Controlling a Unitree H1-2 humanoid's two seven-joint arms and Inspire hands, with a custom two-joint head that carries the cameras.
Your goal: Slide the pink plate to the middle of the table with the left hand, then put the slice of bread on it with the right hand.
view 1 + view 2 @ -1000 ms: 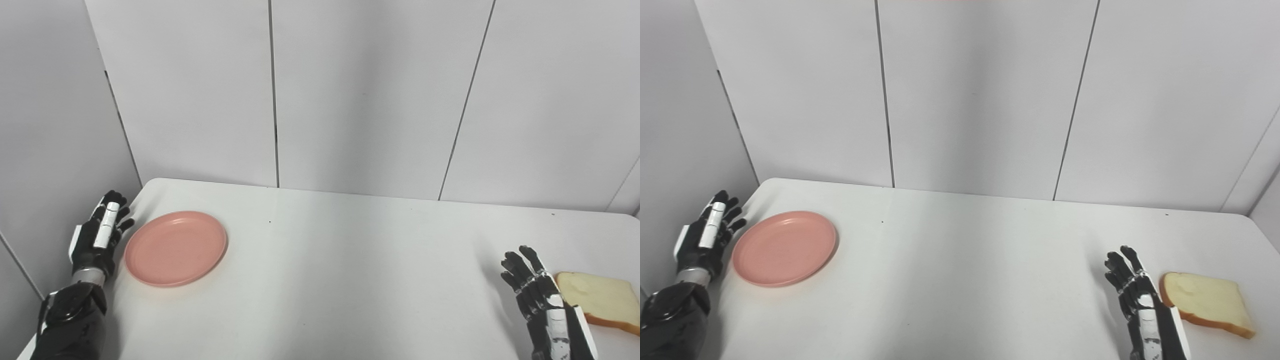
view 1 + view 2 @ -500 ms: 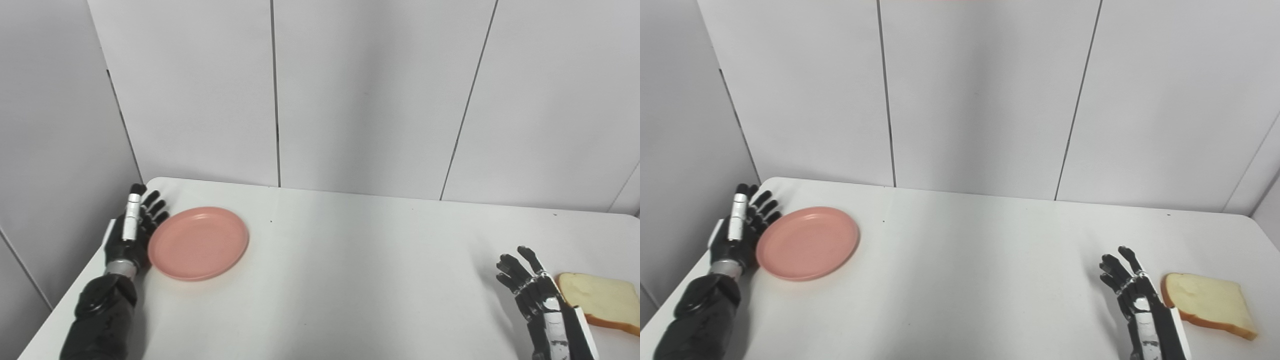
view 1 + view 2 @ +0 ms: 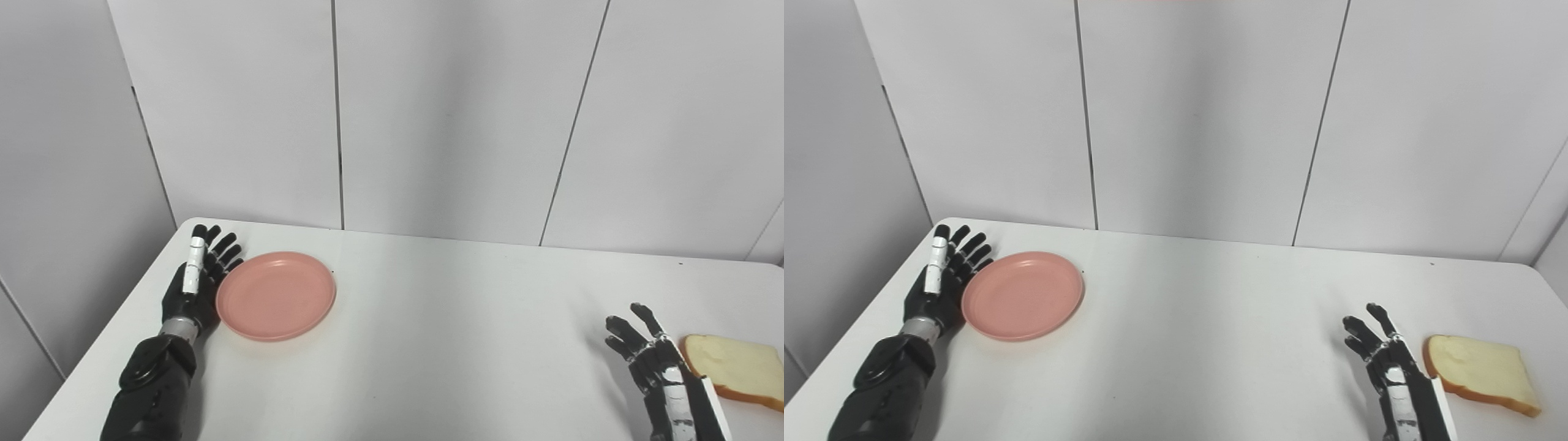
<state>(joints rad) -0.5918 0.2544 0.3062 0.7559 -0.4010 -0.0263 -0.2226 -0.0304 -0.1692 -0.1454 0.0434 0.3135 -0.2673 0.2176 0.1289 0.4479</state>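
The plate (image 3: 275,295) sits flat on the left part of the table (image 3: 429,318), towards the far side and still well short of the middle. It looks like a thin, stiff piece of pink plastic, shallow, with a low raised rim and nothing in it. I'd judge it light, and the tabletop looks smooth, so it should glide with little push; the risk is that it skates on too far or turns if it is pushed off-centre. It needs no lifting. The place to bear on it is the left rim, low down and in line with its middle.

The left hand (image 3: 195,289) is at just that spot. It stands on edge beside the plate's left rim, fingers (image 3: 222,250) straight and a little fanned, pointing away to the far side, palm side against the rim or very nearly so; I cannot tell for sure that it touches. It holds nothing.

The bread (image 3: 1479,373) lies flat near the right edge of the table, well apart from the plate. It is a pale slice with a tan crust, soft by the look of it and very light, so a hard pinch would dent or tear it. A gentle hold across the crust edges seems safest.

The right hand (image 3: 1390,373) waits just left of the bread, fingers spread and raised, empty, with a narrow gap between it and the slice.
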